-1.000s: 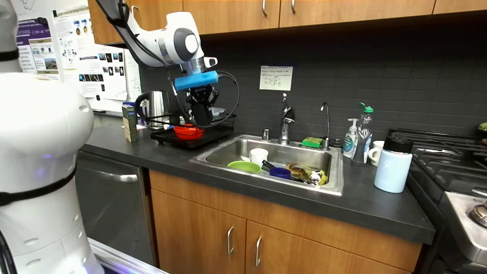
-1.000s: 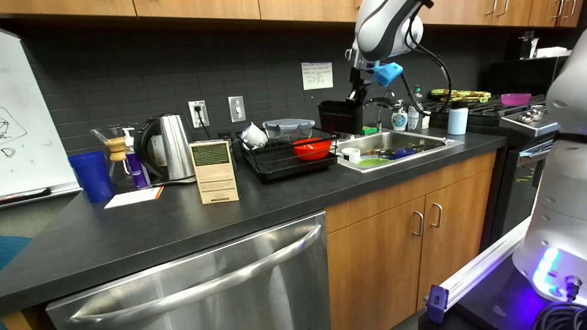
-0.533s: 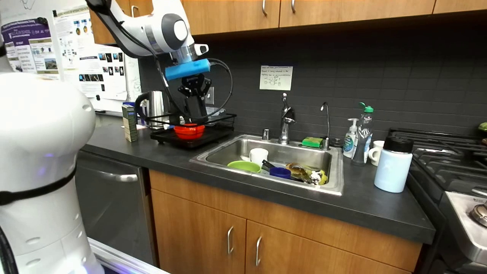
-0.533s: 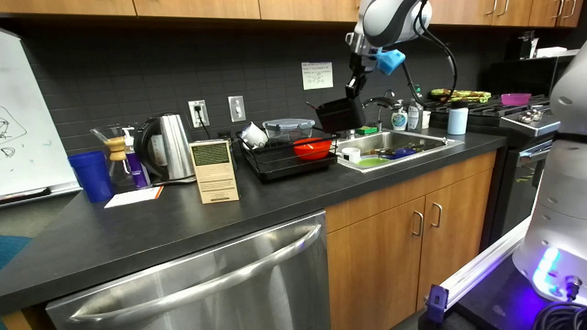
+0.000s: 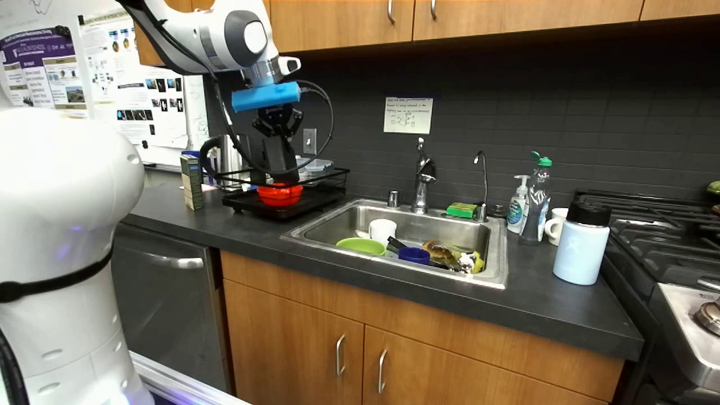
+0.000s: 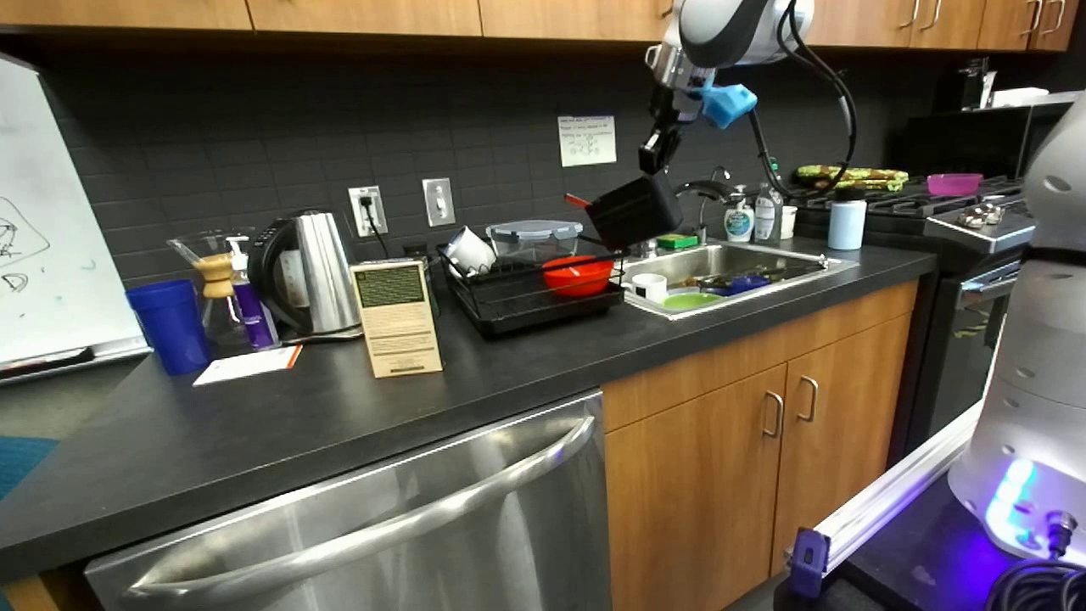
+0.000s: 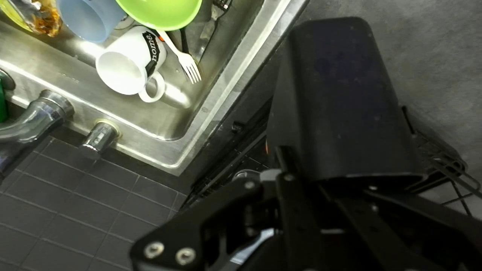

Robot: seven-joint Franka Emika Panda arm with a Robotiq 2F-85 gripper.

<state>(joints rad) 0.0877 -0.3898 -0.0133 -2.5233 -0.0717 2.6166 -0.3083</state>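
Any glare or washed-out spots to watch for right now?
Wrist view: bright glare on the sink and inside the white mug, while the black container shows little detail; in an exterior view, the white robot housing looks washed out.

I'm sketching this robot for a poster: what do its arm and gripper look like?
The arm is white with rounded segments, a dark grey joint ring, and a black band around its lower part. Near the wrist are a silvery section and a bright blue block; black cables run along the arm and loop outward. The gripper is black, with jointed links and silvery screws.
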